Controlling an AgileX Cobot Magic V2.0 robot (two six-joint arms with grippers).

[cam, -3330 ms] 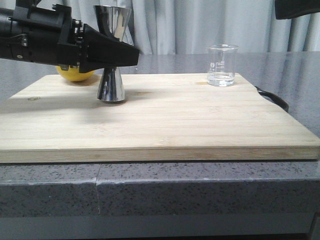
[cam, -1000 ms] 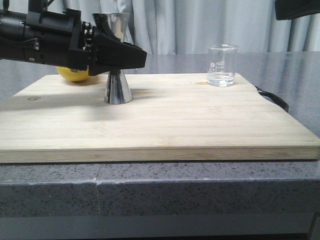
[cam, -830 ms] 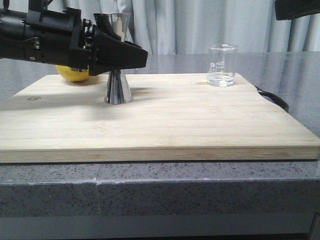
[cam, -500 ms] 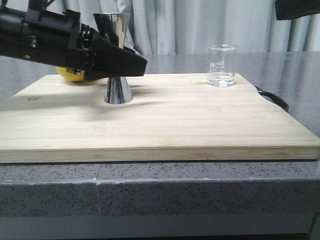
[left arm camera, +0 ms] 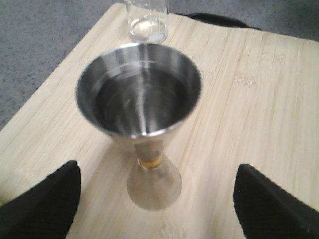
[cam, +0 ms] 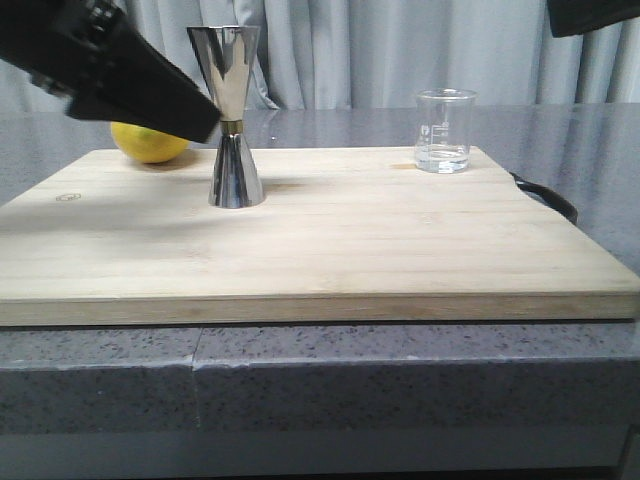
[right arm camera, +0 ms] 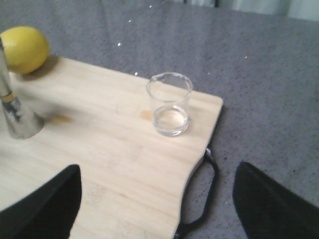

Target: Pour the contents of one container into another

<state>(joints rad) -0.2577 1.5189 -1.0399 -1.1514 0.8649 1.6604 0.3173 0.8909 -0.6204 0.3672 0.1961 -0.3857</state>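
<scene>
Jigger [cam: 230, 115] stands upright, free, near the board's [cam: 400, 240] far-left corner for pouring; beaker [cam: 443, 131] waits far-right. I see both arms' jaws spread wide, empty.

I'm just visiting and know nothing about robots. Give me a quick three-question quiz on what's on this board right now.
1. True or false: the left gripper is clamped on the jigger.
2. Which stands nearest the lemon? A) beaker B) jigger C) the board's black strap
3. Fill in: the beaker holds a little clear ____.

Key: 1 false, its fingers are spread apart with the jigger standing free. 2 B. 3 liquid.
</scene>
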